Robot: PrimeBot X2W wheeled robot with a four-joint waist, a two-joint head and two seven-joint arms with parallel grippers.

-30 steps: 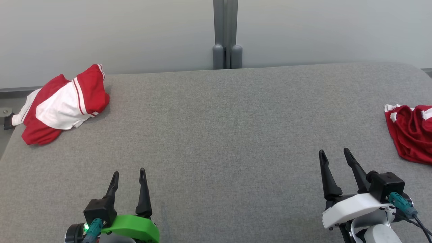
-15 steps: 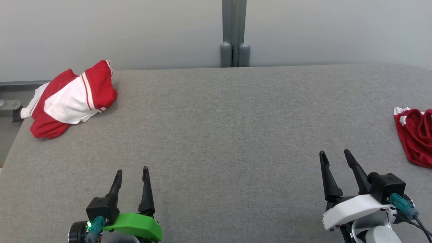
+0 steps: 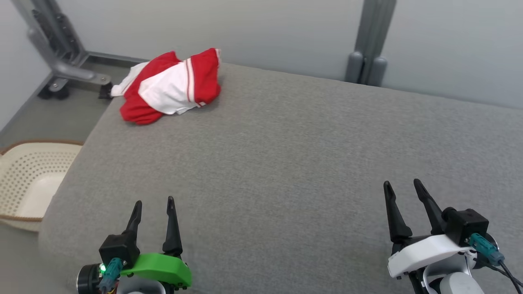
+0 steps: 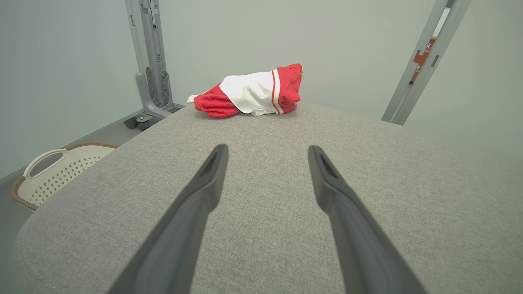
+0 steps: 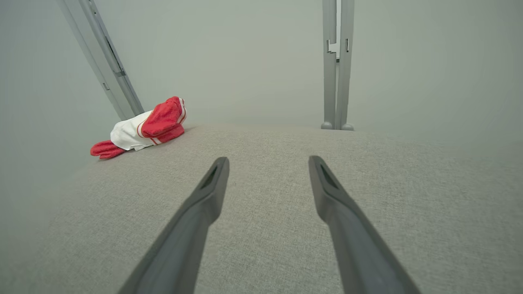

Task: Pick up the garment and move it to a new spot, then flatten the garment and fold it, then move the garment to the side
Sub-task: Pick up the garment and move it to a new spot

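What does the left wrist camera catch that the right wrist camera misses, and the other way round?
Left wrist view: the left gripper with its fingers spread open, and a cream perforated basket on the floor beside the table. Right wrist view: the right gripper, also open. Both: the red and white garment bunched at a far corner of the grey table, with grey frame posts behind.

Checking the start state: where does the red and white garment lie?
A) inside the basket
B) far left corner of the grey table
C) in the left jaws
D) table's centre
B: the red and white garment lies bunched at the far left corner of the grey table.
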